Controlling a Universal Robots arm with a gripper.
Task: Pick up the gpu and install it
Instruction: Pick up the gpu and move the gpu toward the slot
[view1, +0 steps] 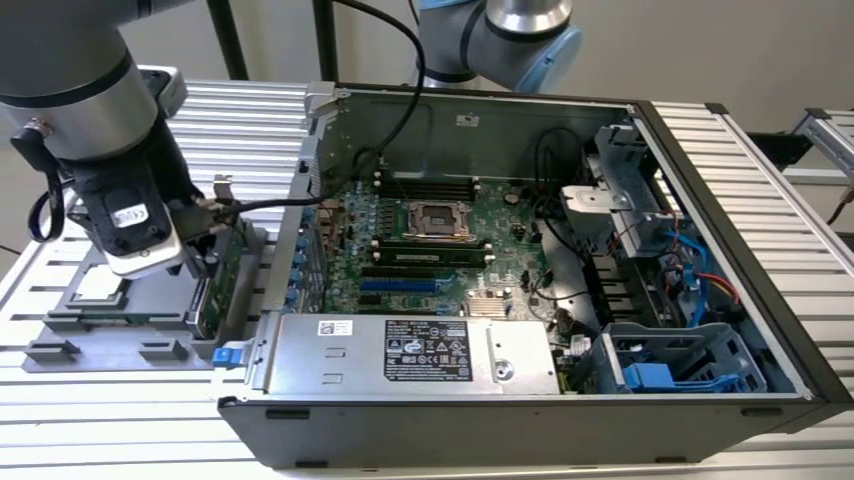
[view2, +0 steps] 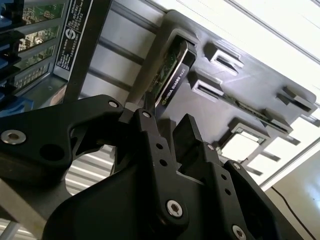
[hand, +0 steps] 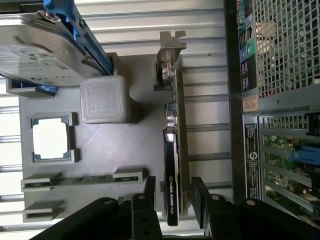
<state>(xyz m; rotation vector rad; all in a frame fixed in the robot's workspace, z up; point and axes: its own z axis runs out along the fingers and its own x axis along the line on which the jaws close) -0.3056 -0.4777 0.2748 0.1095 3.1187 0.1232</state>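
Observation:
The gpu (hand: 176, 125) stands on its long edge in a slot of the grey parts tray (hand: 125, 145), its silver end bracket (hand: 170, 50) at the far end from me. My gripper (hand: 174, 195) is open and straddles the card's near end, one black finger (hand: 150, 197) beside the black shroud and the other on the green-board side, with small gaps showing. The second wrist view shows the gpu (view2: 172, 75) just beyond my gripper (view2: 167, 117). In the exterior view my gripper (view1: 203, 262) hangs over the gpu (view1: 218, 290), left of the open computer case (view1: 441, 120).
The tray (view1: 134, 310) also holds a hard drive in a blue frame (hand: 40, 45), a grey cube (hand: 105, 97), a processor chip (hand: 50, 140) and a memory stick (hand: 75, 181). The case's perforated rear wall (hand: 280, 50) runs close beside the card. The motherboard (view1: 441, 230) lies exposed inside.

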